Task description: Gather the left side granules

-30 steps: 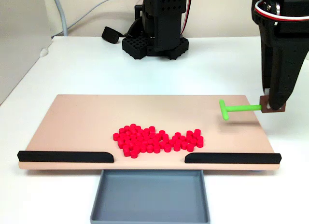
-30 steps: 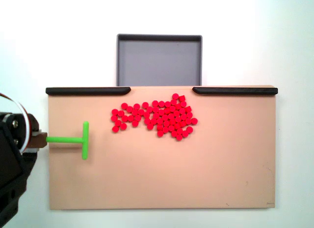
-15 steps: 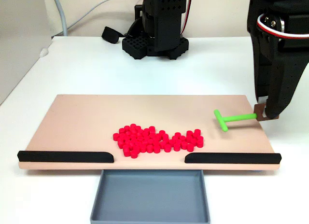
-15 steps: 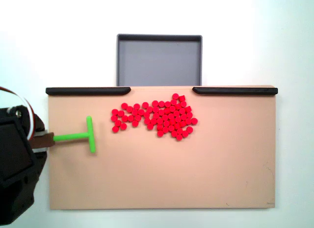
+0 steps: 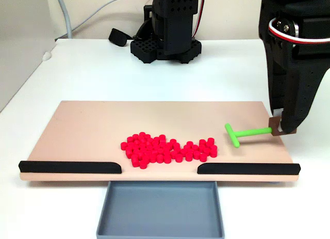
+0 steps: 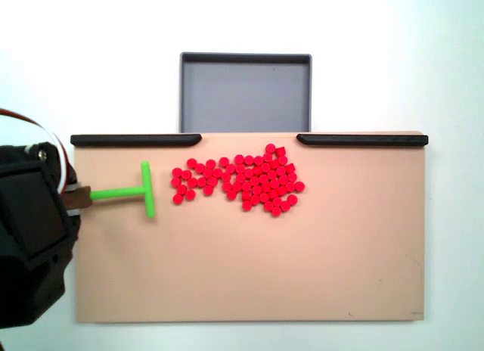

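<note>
No text, label, brand or number can be read anywhere.

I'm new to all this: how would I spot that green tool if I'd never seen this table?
Find the tan board on the white table. In the top-down fixed view, look near its left edge, beside the red granules. The green T-shaped stick is there, its stem end held by the black gripper; nothing else is green.

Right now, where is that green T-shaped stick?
In both fixed views the green T-shaped stick is just above the tan board, held by the claw, its crossbar beside the red granules.
</note>
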Tool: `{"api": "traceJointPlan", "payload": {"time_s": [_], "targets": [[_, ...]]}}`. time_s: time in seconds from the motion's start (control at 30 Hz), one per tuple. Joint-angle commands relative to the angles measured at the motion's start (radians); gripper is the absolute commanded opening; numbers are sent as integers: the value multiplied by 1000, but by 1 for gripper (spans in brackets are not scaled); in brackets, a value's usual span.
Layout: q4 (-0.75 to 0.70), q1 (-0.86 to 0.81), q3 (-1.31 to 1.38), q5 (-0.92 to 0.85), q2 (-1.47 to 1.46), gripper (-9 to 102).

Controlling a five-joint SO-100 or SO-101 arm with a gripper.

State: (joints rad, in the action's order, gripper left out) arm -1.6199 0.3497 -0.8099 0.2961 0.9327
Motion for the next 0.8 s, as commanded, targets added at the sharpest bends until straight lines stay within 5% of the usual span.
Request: {"api": "traceJointPlan", "payload": {"time_s": [0.0, 0.77], "targets": [[2, -17, 32, -20, 8, 0], [2, -34, 32, -40, -17, 0]]}}
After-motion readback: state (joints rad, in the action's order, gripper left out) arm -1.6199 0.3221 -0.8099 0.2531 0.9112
